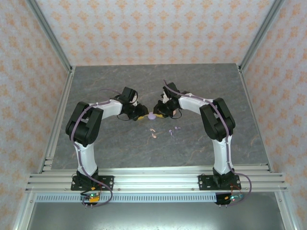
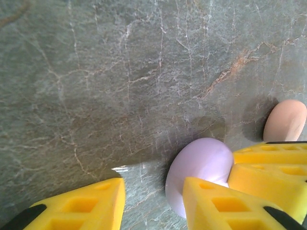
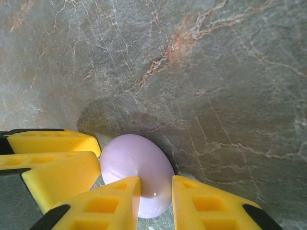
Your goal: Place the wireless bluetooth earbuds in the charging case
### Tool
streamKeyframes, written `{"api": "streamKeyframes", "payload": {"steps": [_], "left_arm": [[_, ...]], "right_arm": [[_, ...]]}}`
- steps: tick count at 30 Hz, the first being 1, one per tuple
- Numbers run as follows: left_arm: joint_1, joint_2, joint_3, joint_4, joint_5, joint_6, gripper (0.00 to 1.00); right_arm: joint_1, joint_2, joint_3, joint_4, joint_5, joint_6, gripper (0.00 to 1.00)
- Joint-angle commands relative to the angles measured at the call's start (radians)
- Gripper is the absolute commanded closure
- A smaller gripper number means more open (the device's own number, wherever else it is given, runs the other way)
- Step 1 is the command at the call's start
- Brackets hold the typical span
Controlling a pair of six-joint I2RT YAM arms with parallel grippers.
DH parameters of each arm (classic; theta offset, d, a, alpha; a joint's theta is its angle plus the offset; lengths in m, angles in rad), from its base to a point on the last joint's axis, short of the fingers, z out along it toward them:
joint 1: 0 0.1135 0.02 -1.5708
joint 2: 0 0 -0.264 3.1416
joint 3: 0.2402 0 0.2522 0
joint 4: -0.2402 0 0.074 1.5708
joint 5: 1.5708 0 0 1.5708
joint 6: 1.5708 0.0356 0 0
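The lilac charging case [image 1: 152, 115] lies mid-table between both grippers. Small pale pink earbuds [image 1: 153, 132] and lilac earbuds [image 1: 173, 130] lie loose on the table just in front of it. My right gripper [image 3: 156, 184] has its yellow fingers closed narrowly on the near part of the lilac case [image 3: 139, 163]; one finger overlaps it, the other touches its rim. My left gripper [image 2: 153, 191] stands open over bare table, its right finger [image 2: 225, 206] overlapping the lilac case [image 2: 201, 160]. In the top view the left gripper [image 1: 142, 115] and right gripper [image 1: 158, 111] nearly meet.
A peach-pink round case [image 2: 285, 120] lies just beyond the right gripper's fingers [image 2: 268, 163]. The grey marbled table [image 1: 110, 86] is walled by metal posts and patterned panels. A rail [image 1: 153, 182] carrying the arm bases runs along the near edge.
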Motion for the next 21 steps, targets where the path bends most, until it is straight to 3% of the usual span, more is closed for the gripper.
{"api": "streamKeyframes", "payload": {"steps": [1, 21], "left_arm": [[-0.036, 0.051, 0.012, 0.048, 0.04, -0.023, 0.62], [-0.045, 0.016, -0.039, 0.138, 0.036, -0.075, 0.62]], "right_arm": [[0.0, 0.025, -0.024, 0.016, 0.001, 0.015, 0.76], [-0.001, 0.035, -0.044, 0.025, 0.007, 0.021, 0.79]]}}
